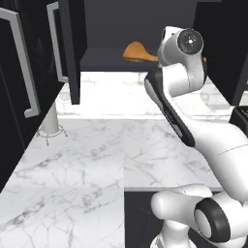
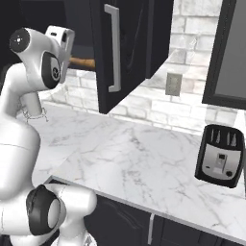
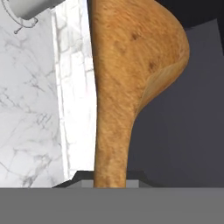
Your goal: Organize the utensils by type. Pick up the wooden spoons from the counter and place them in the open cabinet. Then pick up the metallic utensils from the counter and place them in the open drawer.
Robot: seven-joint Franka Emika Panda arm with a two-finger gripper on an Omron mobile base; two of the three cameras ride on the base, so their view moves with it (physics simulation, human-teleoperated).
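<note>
My gripper (image 3: 109,180) is shut on the handle of a large tan-orange wooden spoon (image 3: 131,65), raised up at the open cabinet (image 1: 104,60). The spoon's broad bowl (image 1: 135,51) reaches in over the dark shelf, and I cannot tell whether it touches it. In the right base view its handle (image 2: 82,62) sticks out from the hand toward the cabinet door (image 2: 125,48). The white marble counter (image 1: 97,155) lies below with no utensils showing on it. The metallic utensils and the open drawer are out of view.
A black toaster (image 2: 220,156) stands at the counter's right end. A white post on a round foot (image 1: 50,123) stands at the back left. The open cabinet door (image 1: 72,48) hangs left of the shelf. A wall outlet (image 2: 173,84) sits on the brick backsplash.
</note>
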